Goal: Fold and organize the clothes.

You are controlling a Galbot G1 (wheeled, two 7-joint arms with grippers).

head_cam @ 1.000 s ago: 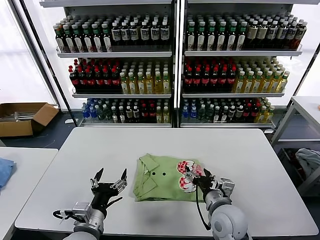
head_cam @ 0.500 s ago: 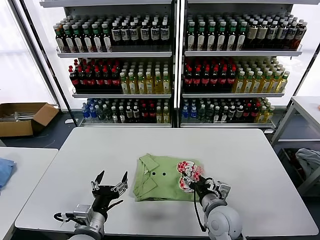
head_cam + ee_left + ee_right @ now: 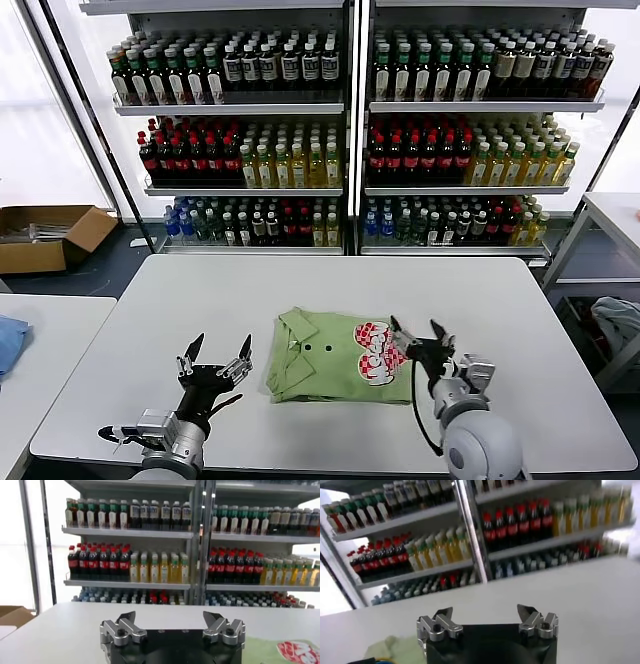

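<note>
A light green polo shirt point(image 3: 325, 362) lies folded on the white table point(image 3: 330, 290), collar and small buttons toward the left, its red-and-white checkered print point(image 3: 370, 352) at the right end. My left gripper point(image 3: 215, 356) is open and empty, raised just left of the shirt. My right gripper point(image 3: 417, 333) is open and empty, raised beside the shirt's right edge near the print. In the left wrist view the left gripper point(image 3: 172, 621) faces the shelves, with a corner of the shirt and print point(image 3: 295, 651) showing. In the right wrist view the right gripper point(image 3: 486, 614) is open, with a bit of green cloth point(image 3: 395, 647).
Shelves of bottles point(image 3: 340, 130) stand behind the table. A cardboard box point(image 3: 45, 235) lies on the floor at the left. A bright blue cloth point(image 3: 10, 340) lies on the side table at the left. A grey-blue garment point(image 3: 620, 325) sits at the right.
My right gripper has shifted only slightly, to the print's right edge, its fingers spread. The left gripper has barely moved.
</note>
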